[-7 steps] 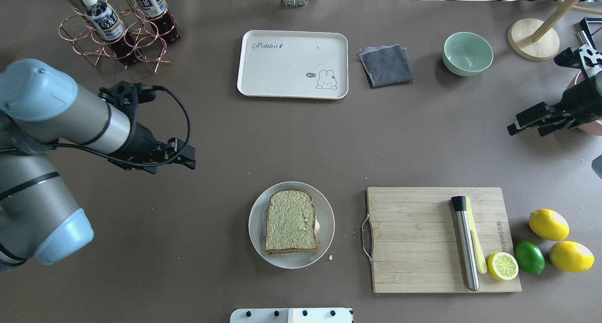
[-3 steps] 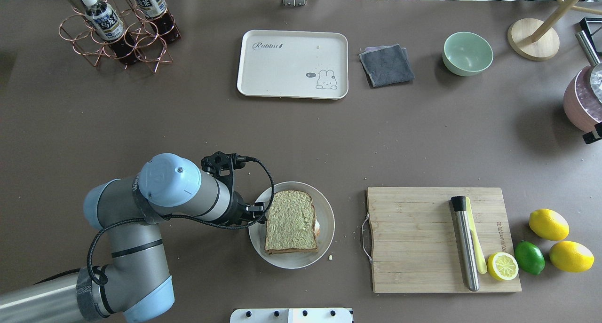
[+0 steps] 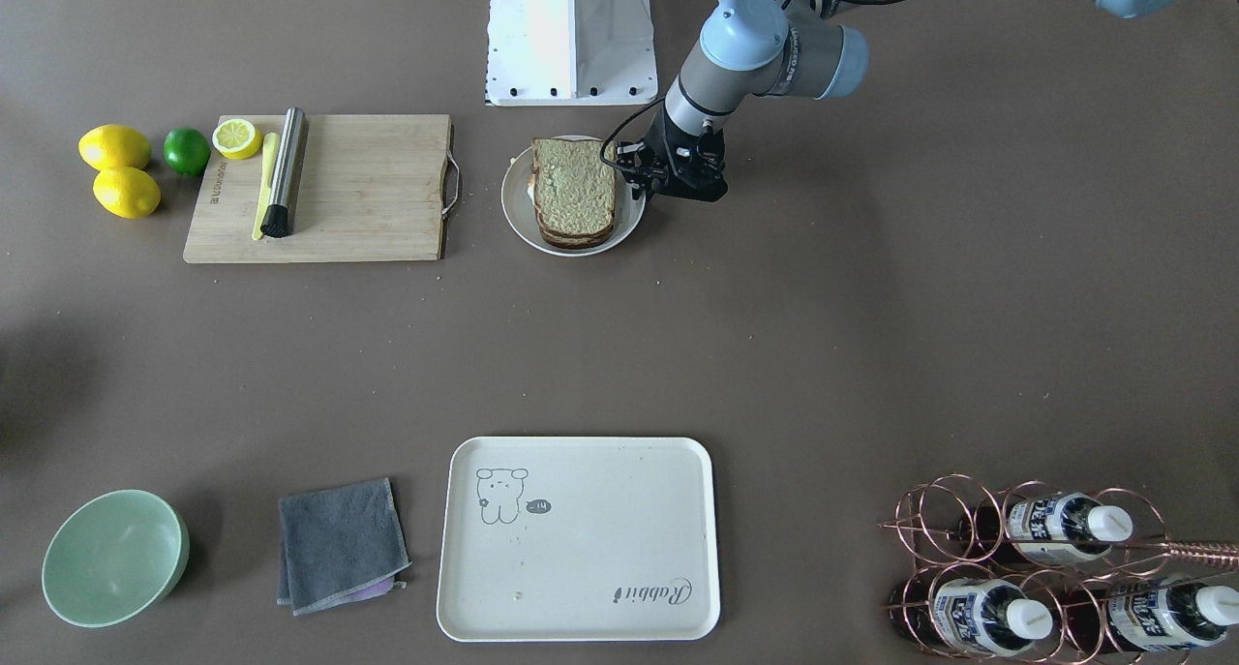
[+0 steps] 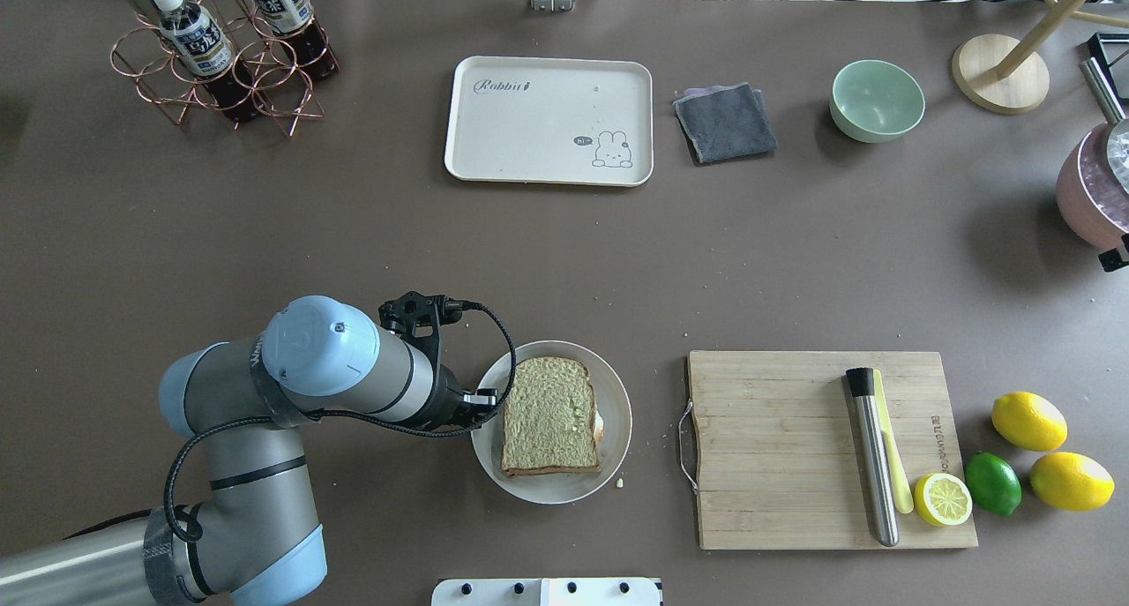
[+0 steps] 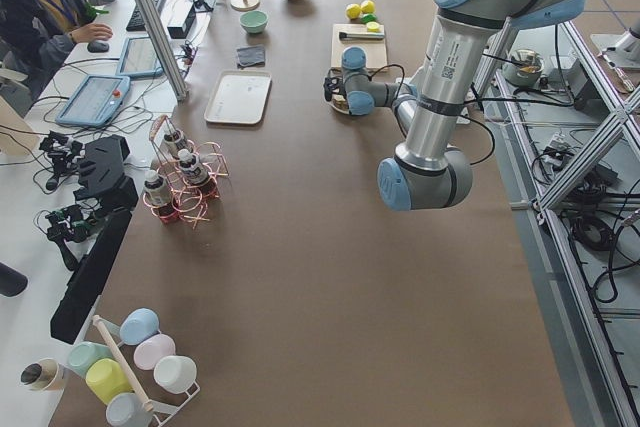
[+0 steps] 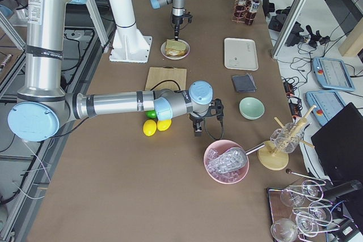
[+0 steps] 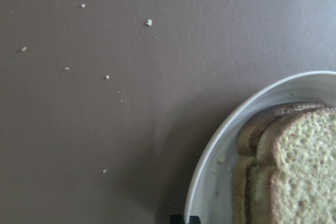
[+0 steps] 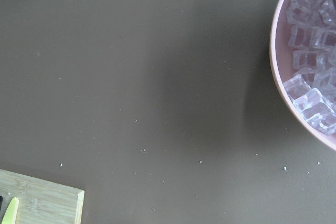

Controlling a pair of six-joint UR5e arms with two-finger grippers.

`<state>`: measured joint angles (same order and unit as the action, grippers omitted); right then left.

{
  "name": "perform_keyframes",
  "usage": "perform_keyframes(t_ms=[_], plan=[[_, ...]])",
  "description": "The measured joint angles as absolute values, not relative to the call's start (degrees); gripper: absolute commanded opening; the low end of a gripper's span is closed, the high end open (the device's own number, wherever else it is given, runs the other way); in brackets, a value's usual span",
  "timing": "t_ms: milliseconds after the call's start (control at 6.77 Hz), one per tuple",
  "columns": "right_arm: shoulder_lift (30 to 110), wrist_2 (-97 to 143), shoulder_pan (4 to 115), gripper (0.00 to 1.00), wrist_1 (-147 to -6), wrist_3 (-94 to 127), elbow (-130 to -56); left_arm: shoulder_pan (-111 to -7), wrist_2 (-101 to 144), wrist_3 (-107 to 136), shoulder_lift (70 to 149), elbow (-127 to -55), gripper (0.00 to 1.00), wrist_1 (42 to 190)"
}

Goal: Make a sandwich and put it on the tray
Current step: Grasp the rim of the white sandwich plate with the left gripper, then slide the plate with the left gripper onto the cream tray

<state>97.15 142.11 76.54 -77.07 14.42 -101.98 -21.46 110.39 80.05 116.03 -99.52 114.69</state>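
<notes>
The left gripper (image 4: 481, 403) sits at the plate's (image 4: 619, 421) left rim; it is nearly shut and closing; any contact cannot be told. The sandwich (image 4: 549, 416) lies flat on the plate, long axis running away from the robot, domed end toward the tray (image 4: 529, 121), well apart.

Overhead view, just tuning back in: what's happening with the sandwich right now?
The sandwich is assembled and sits on the round white plate, not yet on the tray across the table. The left gripper is down at the plate's left rim, beside the sandwich; it is nearly shut and closing. The right gripper is off at the table's right end near the pink ice bowl, away from the work.
</notes>
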Motion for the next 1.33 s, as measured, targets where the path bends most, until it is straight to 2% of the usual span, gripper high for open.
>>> perform_keyframes(t_ms=[443, 886, 1034, 1329], plan=[[97.20, 142.12, 76.72, 1.00, -77.39, 14.41, -102.15, -21.98, 110.49, 80.28, 116.11, -100.02, 0.00, 115.23], [97.61, 142.12, 76.88, 1.00, -77.43, 14.41, -102.83, -28.35, 112.54, 78.41, 117.90, -98.70, 0.00, 115.57], [97.98, 142.12, 76.93, 1.00, -77.42, 14.39, -103.29, -32.03, 115.13, 76.06, 120.10, -95.65, 0.00, 115.64], [99.34, 142.12, 77.25, 1.00, -77.36, 13.77, -104.57, -40.07, 121.31, 70.23, 128.34, -84.08, 0.00, 115.74]])
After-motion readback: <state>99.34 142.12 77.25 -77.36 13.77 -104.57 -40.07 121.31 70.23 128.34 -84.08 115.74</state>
